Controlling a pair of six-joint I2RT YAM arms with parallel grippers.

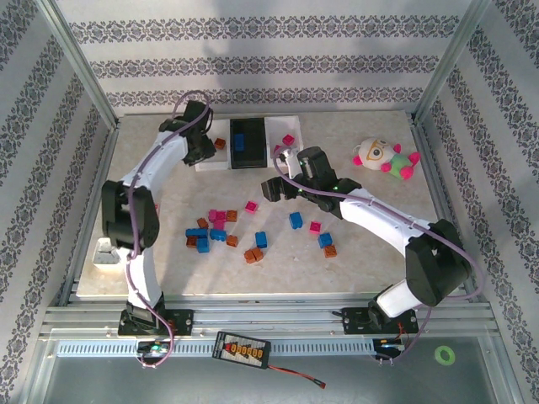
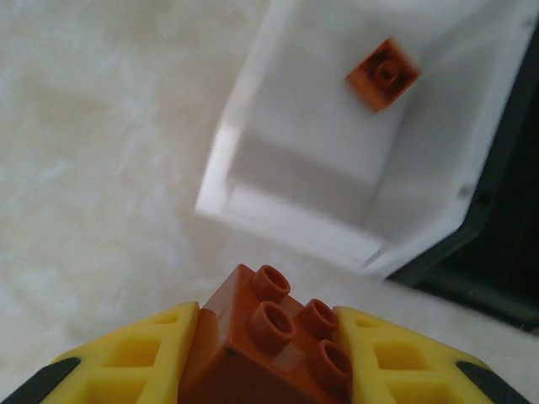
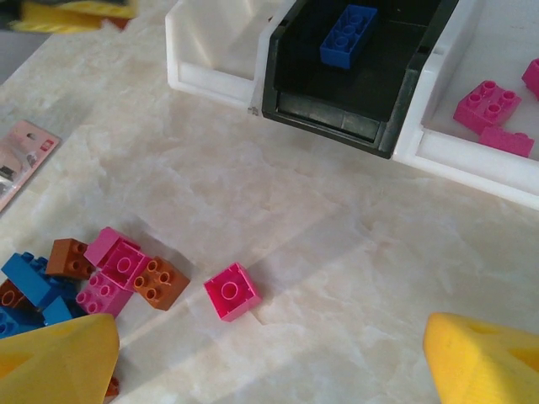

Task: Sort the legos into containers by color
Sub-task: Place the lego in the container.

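Left gripper point(image 2: 269, 364): clenched on one orange-brown lego point(image 2: 263, 330), studs up, pinched between the yellow fingers point(image 2: 139, 358). You have it hanging over bare bench point(image 2: 101, 168), just short of the near corner of the left white bin point(image 2: 221, 172). That bin holds one orange-brown brick point(image 2: 383, 74), lying flat on its floor. The black bin point(image 2: 505, 261) stands right against its side.

Right gripper point(image 3: 269, 349): released, jaws wide apart, nothing between them. It hovers well above the bench in front of the bins. A single pink lego point(image 3: 232, 291) lies on the bench ahead of it, in line with the gap and touching neither finger.

Bins, from your right wrist view: the black bin carries one long blue brick point(image 3: 347, 35). The right white bin point(image 3: 472, 156) carries pink bricks point(image 3: 487, 103), two plainly visible and a third cut by the frame edge.

Loose legos point(image 1: 221, 229): a mixed clump of blue, pink and orange-brown left of bench centre. More lie scattered to its right, among them a blue single point(image 1: 296, 220).

Off-task: plush toy point(image 1: 381, 157) at the far right of the bench. Red-and-white packet point(image 3: 21, 160) lies at the left, apart from the clump.
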